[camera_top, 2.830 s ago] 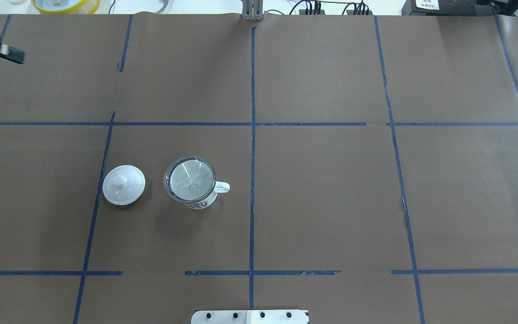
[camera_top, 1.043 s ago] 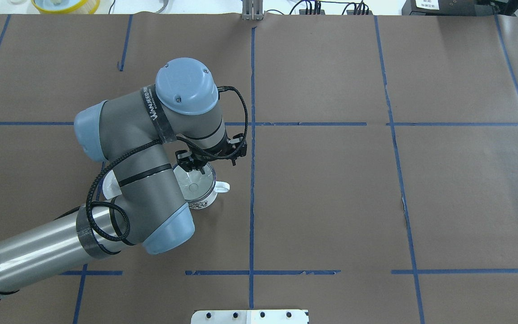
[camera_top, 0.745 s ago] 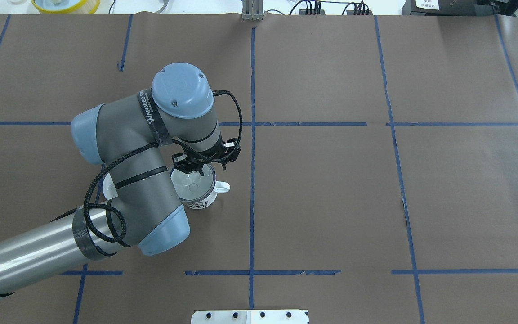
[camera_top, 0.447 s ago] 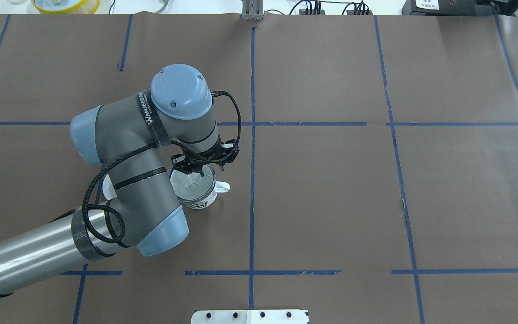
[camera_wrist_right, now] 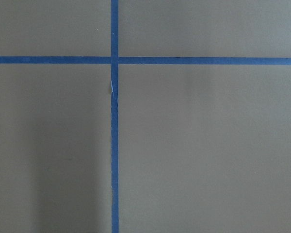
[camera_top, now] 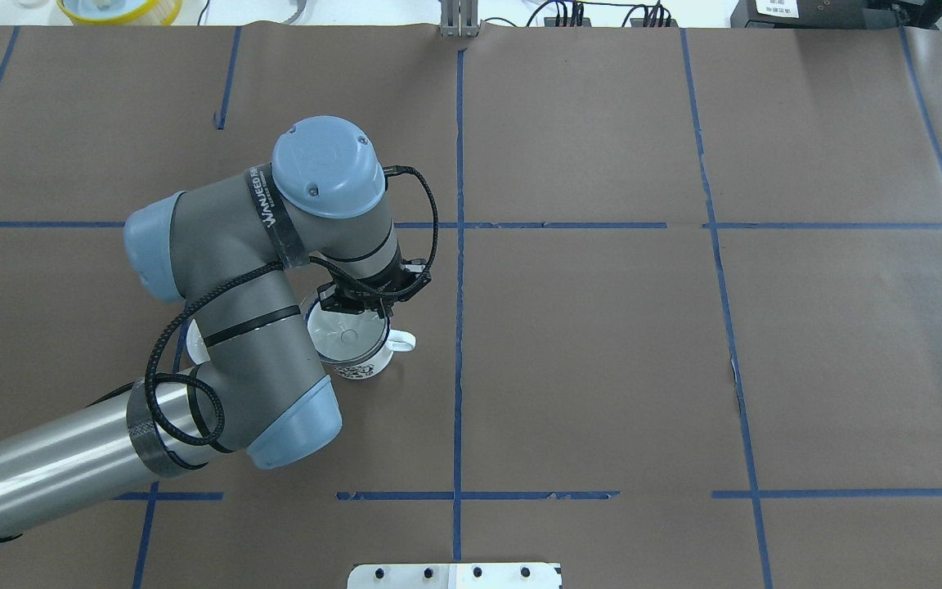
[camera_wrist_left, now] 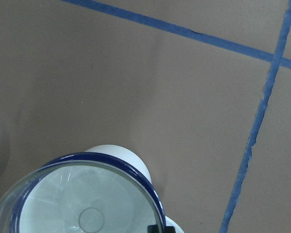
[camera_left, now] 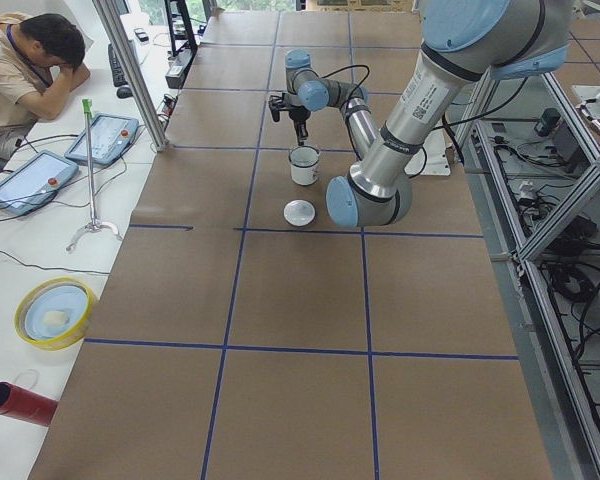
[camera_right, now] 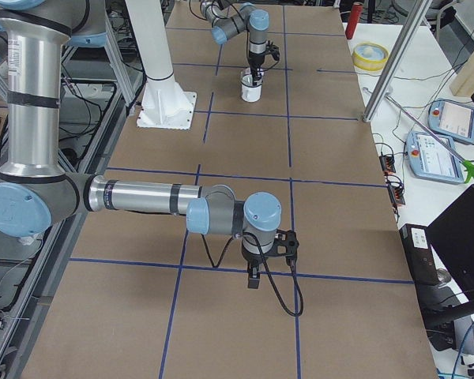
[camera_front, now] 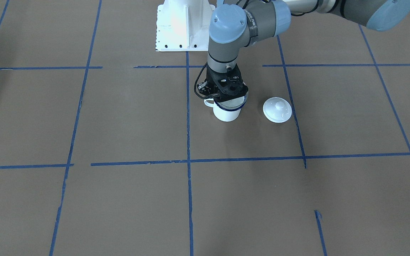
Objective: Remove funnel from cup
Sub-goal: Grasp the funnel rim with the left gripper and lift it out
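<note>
The white enamel cup (camera_top: 366, 370) with a dark blue rim stands left of the table's middle, its handle toward the centre line. The clear funnel (camera_top: 344, 335) sits in its mouth. Both show in the front view, cup (camera_front: 227, 114) and funnel (camera_front: 230, 103). My left gripper (camera_top: 359, 308) points straight down at the cup's far rim and looks shut on the funnel's edge. In the left wrist view one dark fingertip (camera_wrist_left: 161, 228) sits at the funnel's rim (camera_wrist_left: 87, 204). My right gripper (camera_right: 253, 280) hangs over bare table far from the cup. It is open.
A white knobbed lid (camera_front: 277, 110) lies on the table beside the cup, mostly under my left arm in the overhead view. The robot base (camera_front: 182, 25) stands behind the cup. A yellow bowl (camera_left: 52, 312) and an operator (camera_left: 30, 60) are off the table's end.
My left arm came in from the left, settled over the cup and lowered onto its far rim. The fingers drew together at the funnel's edge. The cup shifted slightly left.
</note>
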